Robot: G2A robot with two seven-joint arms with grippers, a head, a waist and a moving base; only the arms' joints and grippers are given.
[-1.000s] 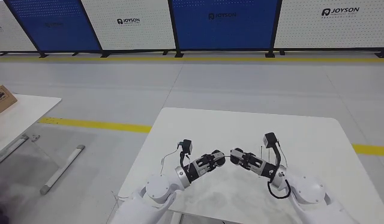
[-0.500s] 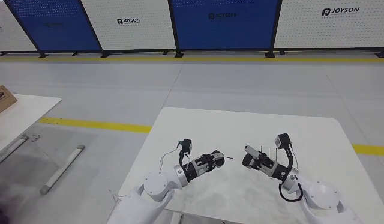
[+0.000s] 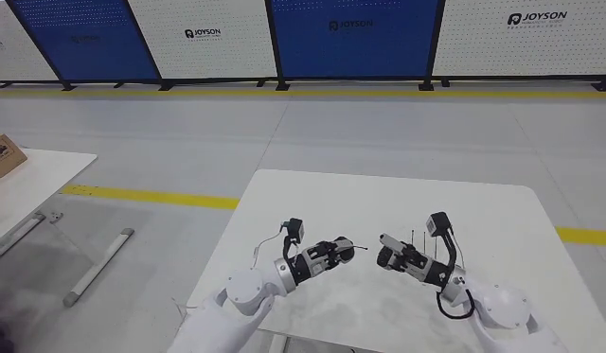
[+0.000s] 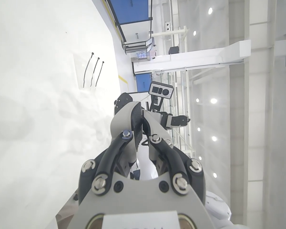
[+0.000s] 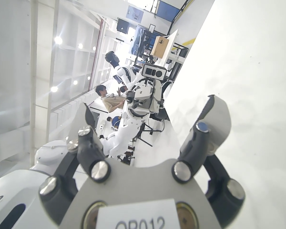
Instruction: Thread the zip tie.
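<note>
thin black zip tie (image 3: 358, 249), clamped in left gripper (image 3: 343, 251), tail poking past the fingertips toward right gripper (image 3: 385, 254). both held high over table (image 3: 379, 192), tips facing, small gap between. right one spread wide, holding nothing. three spare ties (image 4: 93, 69) flat near right gripper, on its far side.

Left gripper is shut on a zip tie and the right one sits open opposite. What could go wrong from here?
1. The zip tie pokes only a thin tip out of the left gripper. The open right gripper, apart from it, may miss it or knock it askew.
2. Three spare ties lie on the table close by the right gripper. A low move might sweep them away.
</note>
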